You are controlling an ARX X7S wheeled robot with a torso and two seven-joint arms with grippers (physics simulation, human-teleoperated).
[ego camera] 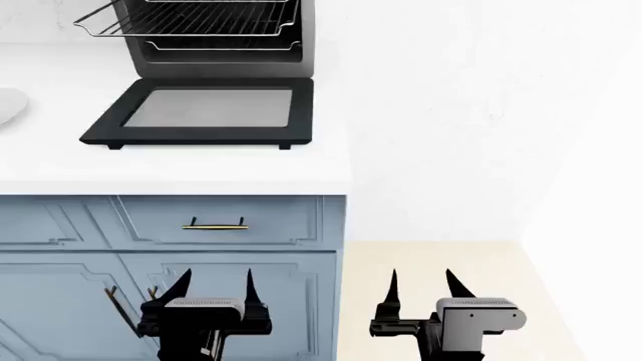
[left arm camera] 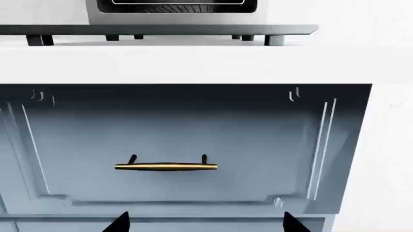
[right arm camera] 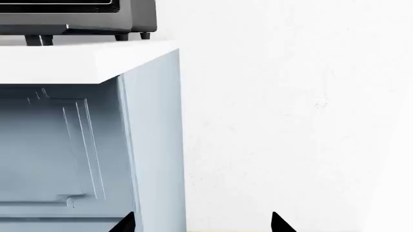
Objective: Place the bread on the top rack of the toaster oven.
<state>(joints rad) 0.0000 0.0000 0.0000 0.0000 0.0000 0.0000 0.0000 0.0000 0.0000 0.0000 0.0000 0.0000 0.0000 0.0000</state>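
Note:
The toaster oven [ego camera: 216, 30] stands on the white counter at the head view's upper left, its black-framed glass door [ego camera: 206, 109] folded down flat. The top rack [ego camera: 191, 19] sticks out of the opening with nothing showing on it, and the lower wire grid [ego camera: 225, 47] sits under it. The bread is out of view in every frame. My left gripper [ego camera: 213, 282] hangs open below the counter, facing the blue drawer front [left arm camera: 193, 145]. My right gripper [ego camera: 419, 280] is open too, off the cabinet's right end. Both grippers hold nothing.
A brass drawer handle [left arm camera: 166, 166] lies straight ahead of the left gripper. A pale rounded object [ego camera: 8, 105] shows at the counter's left edge. The cabinet's side panel [right arm camera: 152, 145] and a white wall [right arm camera: 290, 96] face the right gripper. Tan floor [ego camera: 452, 259] runs along the wall.

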